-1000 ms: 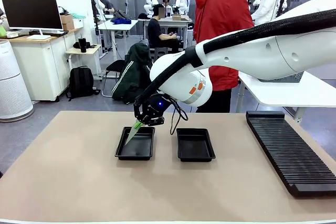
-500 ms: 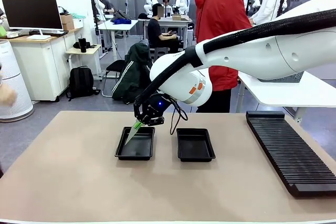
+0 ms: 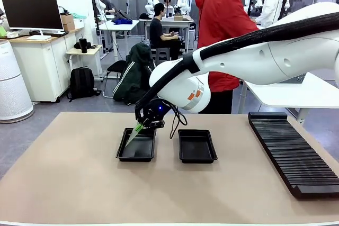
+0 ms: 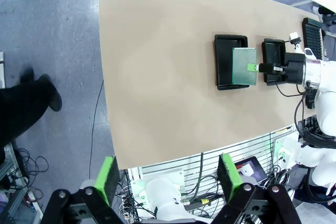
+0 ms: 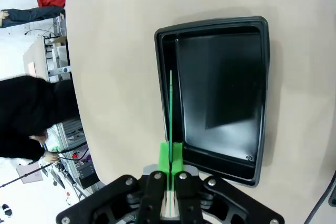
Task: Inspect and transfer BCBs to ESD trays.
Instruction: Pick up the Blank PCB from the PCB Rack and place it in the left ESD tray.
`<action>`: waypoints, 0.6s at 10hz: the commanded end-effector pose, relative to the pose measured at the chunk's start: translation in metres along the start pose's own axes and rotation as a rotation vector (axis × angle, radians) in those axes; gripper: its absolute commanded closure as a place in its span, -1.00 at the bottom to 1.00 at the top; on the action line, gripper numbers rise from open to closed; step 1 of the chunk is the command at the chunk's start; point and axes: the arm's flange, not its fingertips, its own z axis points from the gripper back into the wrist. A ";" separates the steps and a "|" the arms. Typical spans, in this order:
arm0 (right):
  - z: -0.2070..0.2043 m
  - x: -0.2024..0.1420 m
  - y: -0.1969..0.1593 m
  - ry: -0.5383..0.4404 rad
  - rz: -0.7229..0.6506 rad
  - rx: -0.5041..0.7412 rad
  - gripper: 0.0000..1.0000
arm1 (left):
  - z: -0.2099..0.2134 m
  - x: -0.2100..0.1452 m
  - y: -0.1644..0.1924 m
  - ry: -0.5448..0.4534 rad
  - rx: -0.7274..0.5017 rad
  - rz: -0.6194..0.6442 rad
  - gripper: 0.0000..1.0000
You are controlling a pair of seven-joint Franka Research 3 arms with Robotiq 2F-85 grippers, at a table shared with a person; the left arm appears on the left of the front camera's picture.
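Note:
My right gripper (image 3: 142, 126) reaches across the table and is shut on one edge of a BCB (image 3: 133, 135), a thin pale green board. The board slants down, its lower edge over the left ESD tray (image 3: 135, 159). In the right wrist view the BCB (image 5: 170, 106) shows edge-on between the green pads of my right gripper (image 5: 170, 157), above the near side of the black ESD tray (image 5: 226, 87). The second ESD tray (image 3: 197, 146) sits just to the right with nothing in it. From high above, the left wrist view shows my left gripper (image 4: 168, 178) open and holding nothing, with the BCB (image 4: 244, 66) and both ESD trays (image 4: 223, 61) far below.
A long black slotted rack (image 3: 294, 152) lies along the table's right side. A person in a red jacket (image 3: 222, 19) stands at the far edge behind my right arm. The tan tabletop (image 3: 69, 173) spreads wide to the left and front.
My right arm's elbow has swung slightly to the left. The gripper and the board have stayed over the left tray. The person in red has shifted a little.

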 end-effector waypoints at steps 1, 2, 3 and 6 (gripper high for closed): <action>-0.011 -0.001 -0.002 -0.005 0.015 0.052 0.96 | 0.000 -0.001 0.001 0.002 0.002 0.002 -1.00; -0.017 0.001 -0.002 -0.007 0.023 0.057 0.96 | 0.000 -0.001 0.001 0.002 0.002 0.002 -1.00; -0.023 0.002 -0.004 -0.002 0.038 0.061 0.96 | 0.000 -0.001 0.001 0.002 0.002 0.002 -1.00; -0.032 0.009 -0.010 -0.003 0.039 0.054 0.96 | 0.000 -0.001 0.001 0.002 0.002 0.002 -1.00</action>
